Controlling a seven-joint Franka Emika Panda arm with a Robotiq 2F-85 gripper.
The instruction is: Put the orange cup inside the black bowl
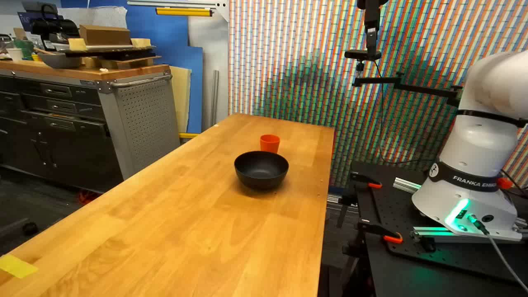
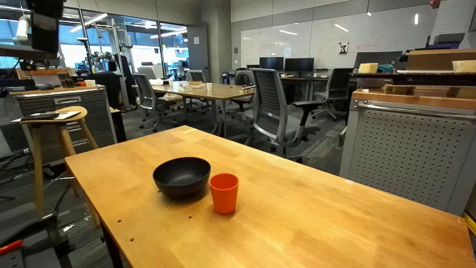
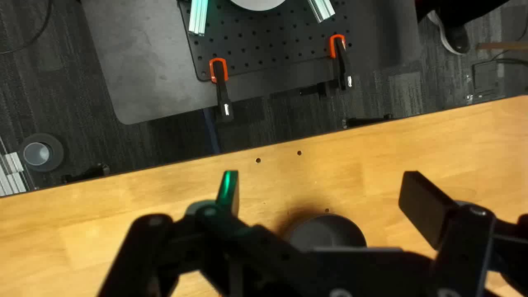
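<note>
The orange cup stands upright on the wooden table, close beside the black bowl, in both exterior views (image 1: 269,142) (image 2: 224,195). I cannot tell whether they touch. The black bowl also stands upright, in both exterior views (image 1: 261,181) (image 2: 182,189); its visible inside is empty. In the wrist view, part of the bowl (image 3: 313,235) shows below and beyond my gripper (image 3: 321,192), and the gripper body hides the rest. The gripper is open, with nothing between its fingers, well above the table. Only a faint orange speck shows at the wrist view's bottom edge. The second exterior view shows part of the gripper at its top left.
The wooden table (image 1: 198,222) has yellow tape (image 1: 17,266) at one corner. The robot base (image 1: 466,206) stands on a black table with orange-tipped clamps (image 1: 392,236), across a gap. A black jointed stand (image 1: 373,29) rises behind. A steel cabinet (image 2: 409,149) stands past the far side.
</note>
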